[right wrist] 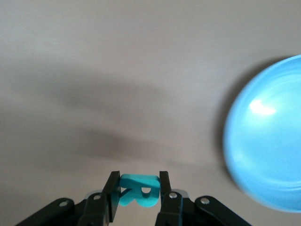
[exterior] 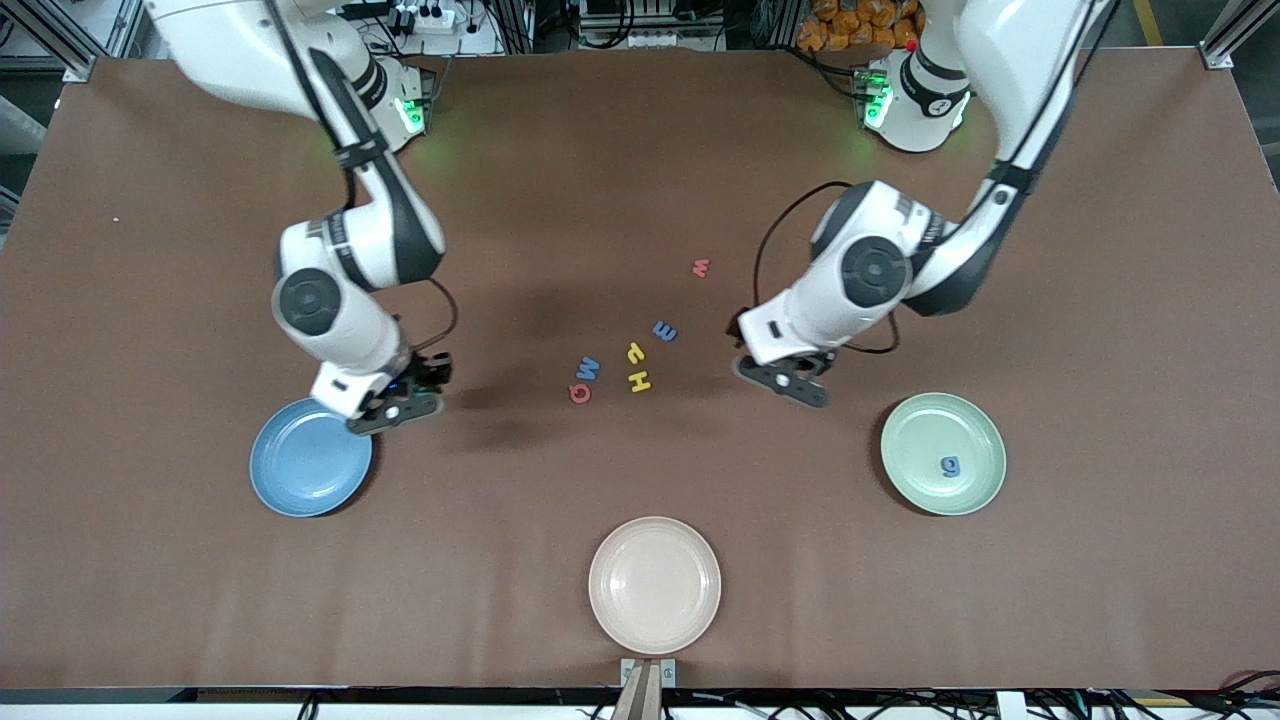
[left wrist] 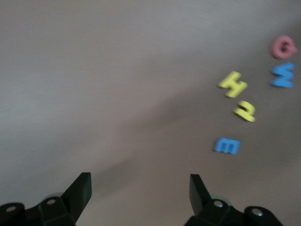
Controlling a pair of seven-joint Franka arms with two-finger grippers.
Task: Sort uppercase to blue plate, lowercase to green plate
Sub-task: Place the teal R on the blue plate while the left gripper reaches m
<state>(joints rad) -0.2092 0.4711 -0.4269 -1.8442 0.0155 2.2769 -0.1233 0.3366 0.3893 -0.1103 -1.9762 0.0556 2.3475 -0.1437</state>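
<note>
a: where does the sorting stand?

b: early. the round pale mint-green plate, toward the left arm's end of the desk, holds one small dark blue letter. the round light-blue plate, toward the right arm's end, has nothing in it that i can see.

a: and the right gripper?

b: clamped on the chunky teal-green r, hanging over bare desk beside the blue plate on the side toward the letters and the robots. i'd judge that letter is about to be dropped in (not released yet).

a: the left one?

b: the left gripper has its jaws spread wide and holds nothing. it hangs over bare desk between the green plate and the letter cluster.

a: what's left on the desk?

b: near the middle: a red q and a blue w-or-m touching or nearly so, a yellow h, a small yellow hooked letter just beside the h, a small blue e-like letter, and a small red-pink m-or-w apart from the rest, farther from the front camera.

a: so?

b: three uppercase plus the held r still owe the blue plate, three lowercase the green. the round cream plate at the desk's near edge sits unused.
</note>
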